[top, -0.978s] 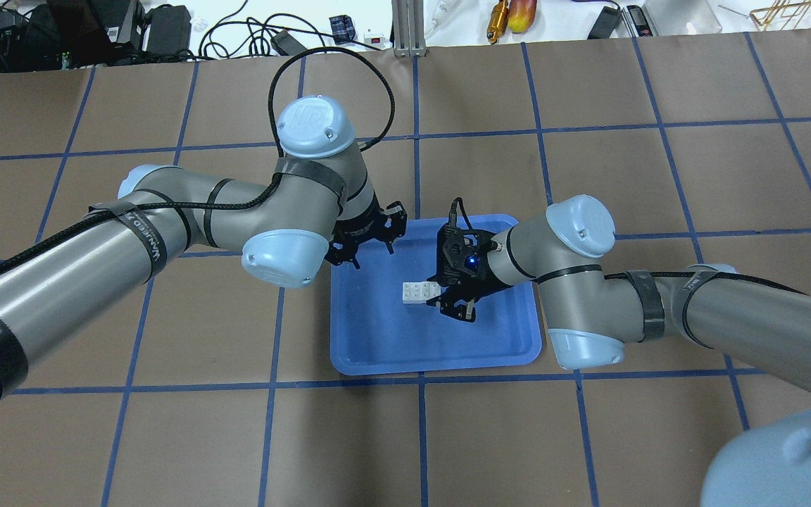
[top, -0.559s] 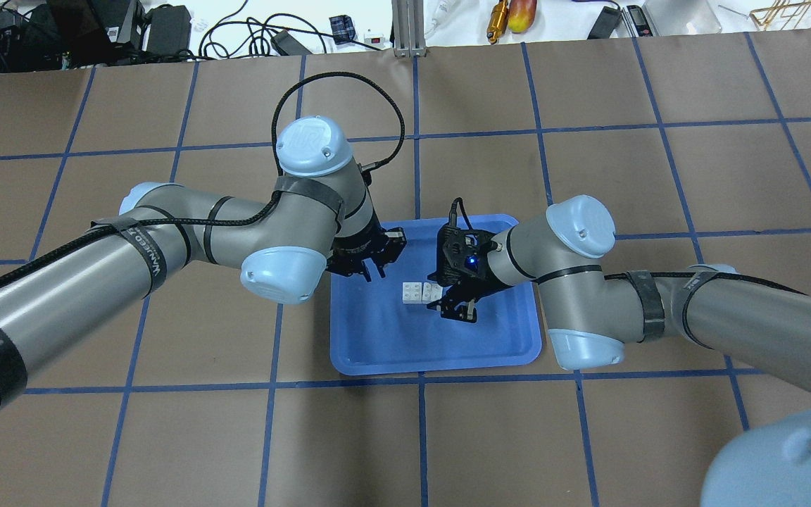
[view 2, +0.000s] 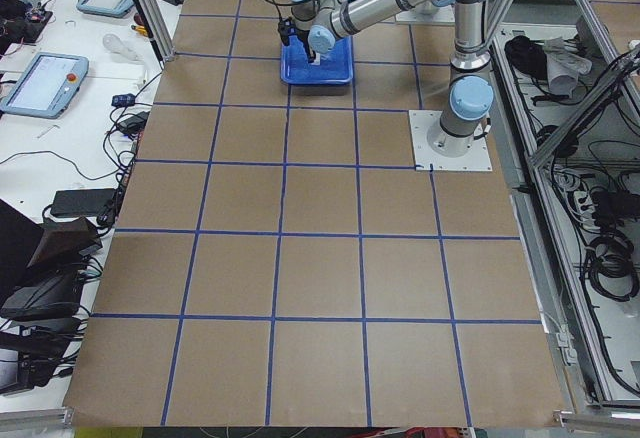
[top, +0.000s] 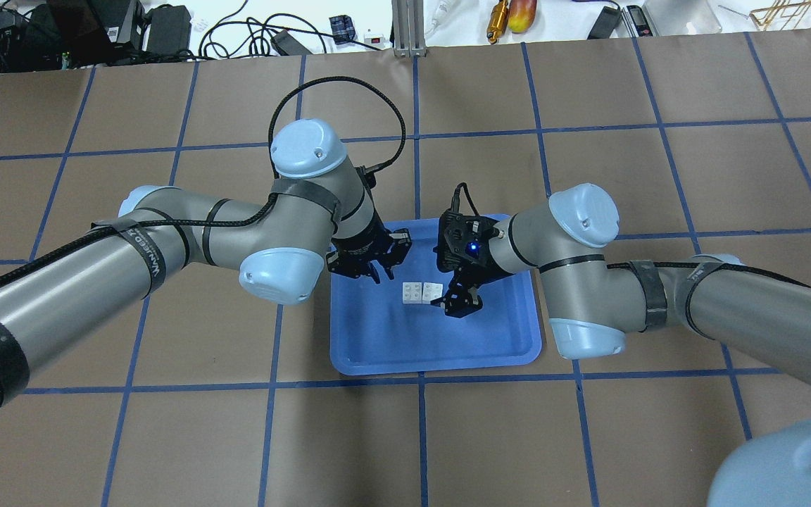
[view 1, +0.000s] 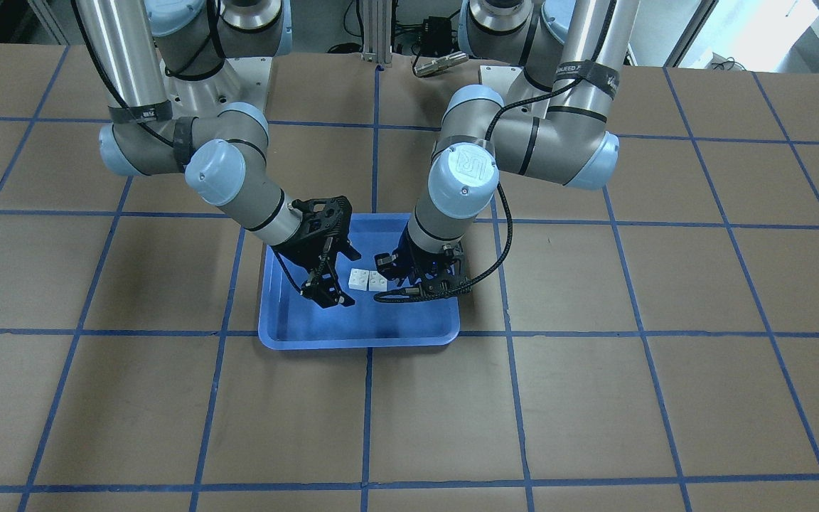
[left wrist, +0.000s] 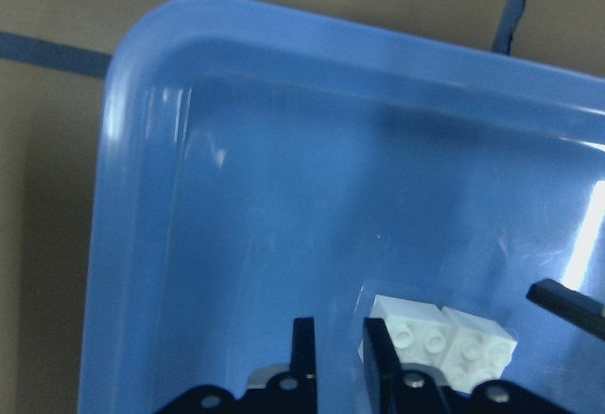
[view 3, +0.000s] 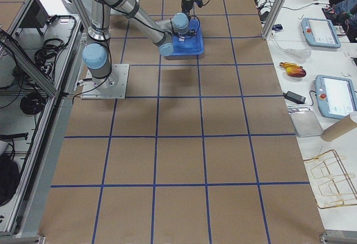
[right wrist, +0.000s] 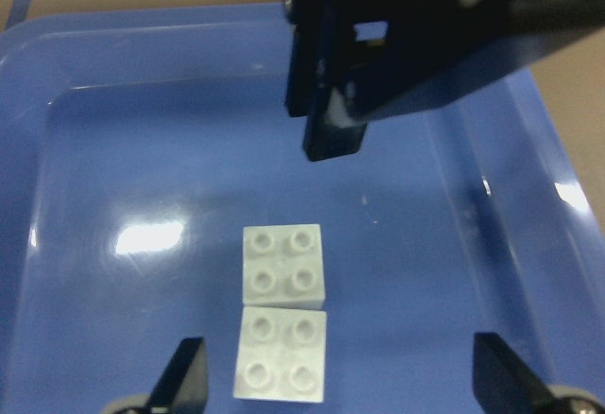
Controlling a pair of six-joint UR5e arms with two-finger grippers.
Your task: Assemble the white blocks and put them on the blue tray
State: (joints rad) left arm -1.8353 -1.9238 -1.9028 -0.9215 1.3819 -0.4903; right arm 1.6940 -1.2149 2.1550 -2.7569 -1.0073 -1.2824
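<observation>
— Left gripper (left wrist: 336, 334) first: how is it standing?

— It is hanging low over the shallow rectangular blue plastic tray (top: 377, 338). Its two fingers are drawn almost together, with only a narrow slit between them, and it is gripping nothing.

— And the right gripper (right wrist: 338, 348)?

— It is spreading its fingers wide and is holding nothing either. It is reaching in from the opposite side of the tray, so the two grippers are facing each other.

— Where is the tray sitting?

— It is lying flat out in the middle of the tabletop, well in from the far edge and from both end edges.

— The blocks?

— One white square four-stud plastic block (right wrist: 284, 263) is lying studs up on the tray floor. A second white block (right wrist: 281, 355) of the same kind is lying right against it, with a thin seam showing between them and the pair slightly out of line. They are sitting side by side, not one on the other.

— How are the grippers standing to them?

— In the right wrist view the second white block is lying between the right gripper's spread fingers, touched by neither. The left gripper's fingertips are hanging just beyond the white square four-stud plastic block, with a strip of bare tray floor showing between. Whether they are touching the tray I cannot tell.
</observation>
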